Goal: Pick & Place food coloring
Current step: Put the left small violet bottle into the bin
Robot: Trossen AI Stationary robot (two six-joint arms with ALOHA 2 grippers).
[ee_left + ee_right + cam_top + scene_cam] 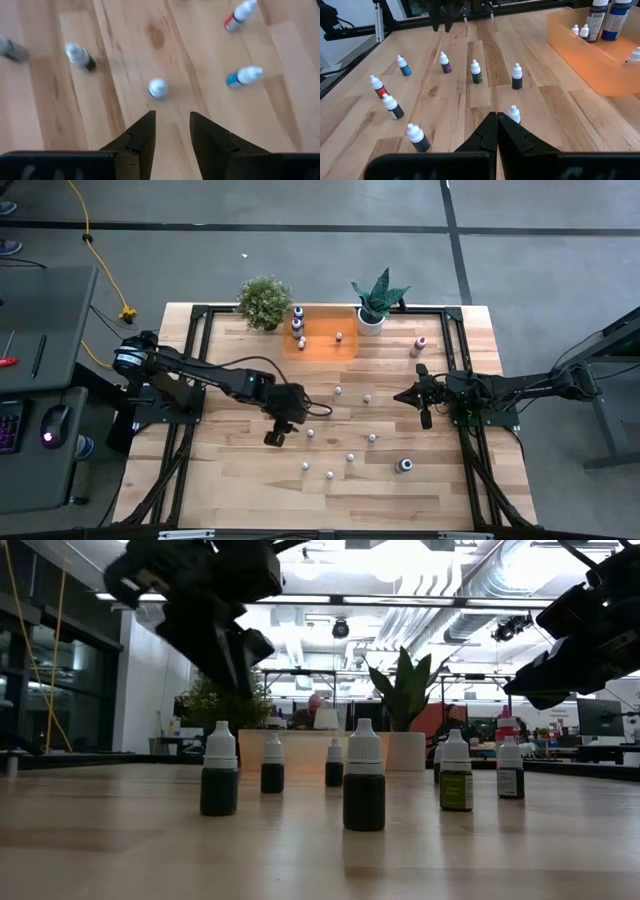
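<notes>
Several thumb-sized, white-capped food coloring bottles stand upright on their bases across the middle of the table. My left gripper hangs open above the table, and one white-capped bottle stands just ahead of its fingertips, with nothing between the fingers. In the high view the left gripper is left of the group. My right gripper is shut and empty and points toward the table's left. A bottle stands just beyond its tips. A larger dark bottle stands toward the near right.
An orange tray at the far middle holds a few bottles, two of them larger. A bushy potted plant and a spiky-leaved one flank it. A pink bottle stands right of the tray. Bare wood lies along the near edge.
</notes>
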